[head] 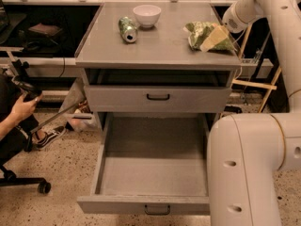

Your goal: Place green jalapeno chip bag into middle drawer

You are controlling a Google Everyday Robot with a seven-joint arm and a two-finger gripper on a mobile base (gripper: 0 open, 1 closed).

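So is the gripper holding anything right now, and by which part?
Cannot be told: the gripper is at the green jalapeno chip bag's right end, on the cabinet top.

1. White bowl [146, 15] at the back of the grey cabinet top [155, 51].
2. Green can [127, 29] on its side, just beside the bowl.
3. A person [14, 121] low at left.
4. The gripper [217, 36] over the top's right side.
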